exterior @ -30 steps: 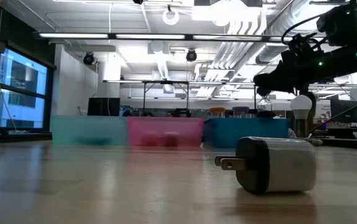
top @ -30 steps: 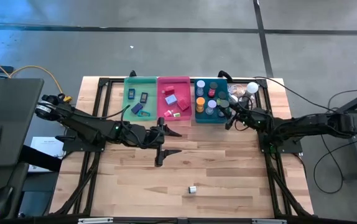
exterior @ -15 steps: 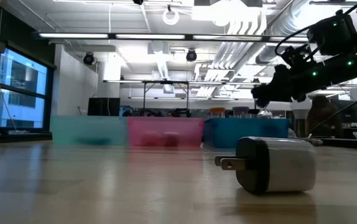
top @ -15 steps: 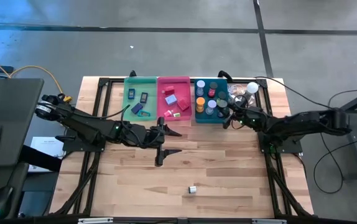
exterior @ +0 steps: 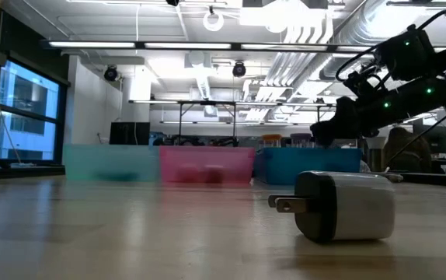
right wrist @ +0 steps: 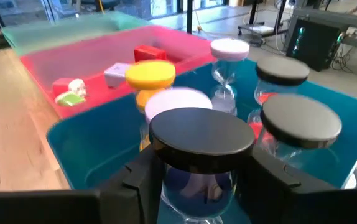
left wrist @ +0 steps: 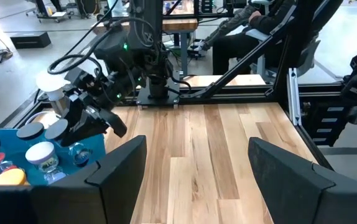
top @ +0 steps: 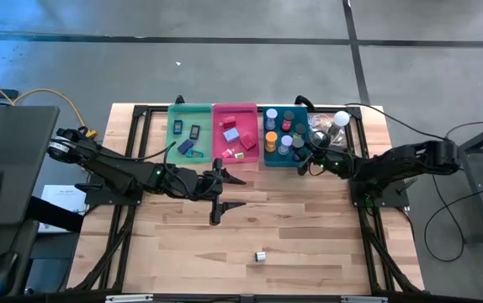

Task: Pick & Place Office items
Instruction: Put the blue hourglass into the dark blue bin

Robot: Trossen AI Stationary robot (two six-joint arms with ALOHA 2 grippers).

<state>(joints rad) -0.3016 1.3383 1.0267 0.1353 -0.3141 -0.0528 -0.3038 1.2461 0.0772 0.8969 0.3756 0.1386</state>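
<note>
Light wooden table, plank top, black frame along its edges. Directly on it: green bin, pink bin and teal bin touching in a row at the far edge; white bulb beside the teal bin; small white plug adapter alone near the front.

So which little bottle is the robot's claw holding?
The black-capped bottle between the right gripper's fingers, over the teal bin. The other bottles, like the yellow-capped one, stand farther off, untouched.
</note>
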